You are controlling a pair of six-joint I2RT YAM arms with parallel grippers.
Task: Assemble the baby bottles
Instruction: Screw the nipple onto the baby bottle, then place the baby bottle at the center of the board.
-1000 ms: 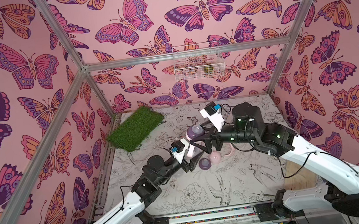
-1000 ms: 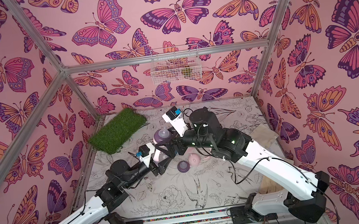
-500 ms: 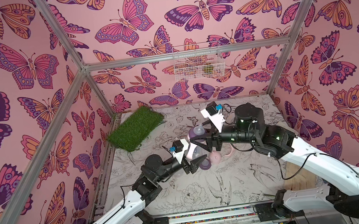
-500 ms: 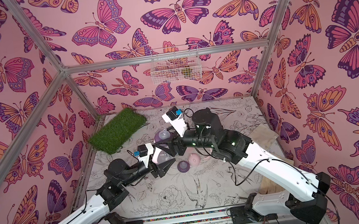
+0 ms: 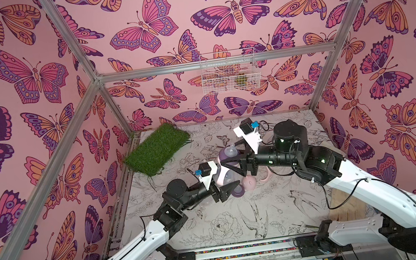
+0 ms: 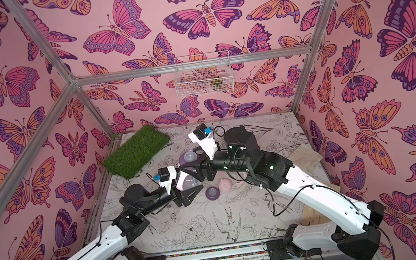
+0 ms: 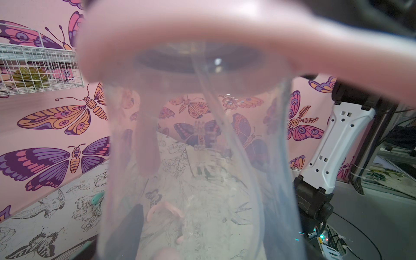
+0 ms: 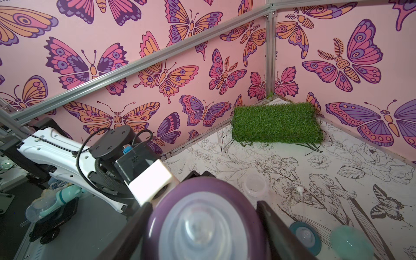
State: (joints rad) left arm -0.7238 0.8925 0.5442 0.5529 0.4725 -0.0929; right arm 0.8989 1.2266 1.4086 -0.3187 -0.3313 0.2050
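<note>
My left gripper (image 5: pixel 225 185) (image 6: pixel 190 190) is shut on a clear baby bottle (image 5: pixel 223 178) (image 6: pixel 190 183) that wears a pink two-handled ring (image 7: pixel 180 33). The left wrist view looks up through the bottle (image 7: pixel 198 168), with both dark fingers (image 7: pixel 128 229) seen through its wall. A purple nipple collar (image 5: pixel 229 155) (image 6: pixel 189 158) sits at the bottle's mouth. My right gripper (image 5: pixel 232 158) (image 6: pixel 193 165) (image 8: pixel 204 225) is shut on this collar (image 8: pixel 207 220), one finger (image 8: pixel 132 227) on each side of its rim.
On the floor beside the bottle lie a pink domed cap (image 5: pixel 249 184), a loose purple collar (image 5: pixel 236 191) and a pink handled ring (image 5: pixel 265 177). A teal collar (image 8: pixel 305 235), a teal cap (image 8: pixel 350 245) and a grass mat (image 5: pixel 156 149) lie further off.
The right gripper's jaws have come in from wide open onto the purple collar. The left gripper and its bottle have hardly moved.
</note>
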